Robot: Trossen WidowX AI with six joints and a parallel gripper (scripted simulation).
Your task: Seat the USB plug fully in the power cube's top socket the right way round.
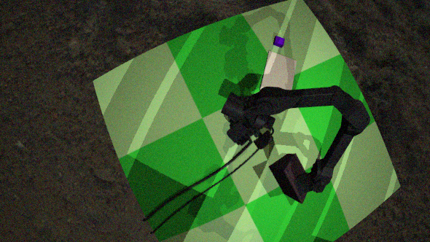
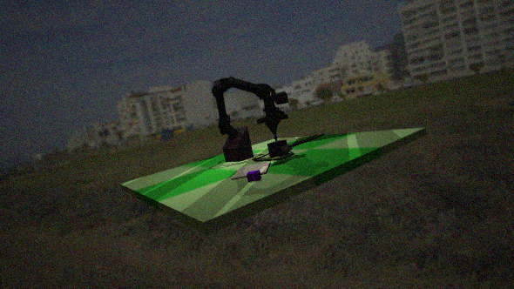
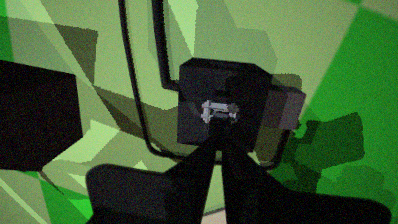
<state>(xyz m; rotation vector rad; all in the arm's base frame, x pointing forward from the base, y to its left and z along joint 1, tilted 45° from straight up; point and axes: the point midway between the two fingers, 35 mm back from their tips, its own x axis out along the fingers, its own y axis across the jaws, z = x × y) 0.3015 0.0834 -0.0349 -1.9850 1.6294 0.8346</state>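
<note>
The black power cube (image 3: pixel 197 82) (image 2: pixel 277 149) stands on the table, its top facing the wrist camera. A pale metal socket rim (image 3: pixel 220 105) shows on its top. My gripper (image 3: pixel 219 142) (image 2: pixel 275 137) points down over the cube, its fingers nearly together and shut on the USB plug. The plug (image 3: pixel 219 125) is a small dark shape at the fingertips, overlapping the near side of the socket rim. How deep it sits and which way round it is cannot be told. In the top view the arm hides the socket and the plug.
A grey block (image 3: pixel 285 107) sits against the cube's right side in the wrist view. Black cables (image 3: pixel 135 80) (image 1: pixel 197 181) run around the cube and across the table. A pale flat panel (image 1: pixel 278 71) and a small purple cube (image 1: pixel 279 41) (image 2: pixel 253 176) lie beyond the arm. The dark arm base (image 1: pixel 289 176) stands nearby.
</note>
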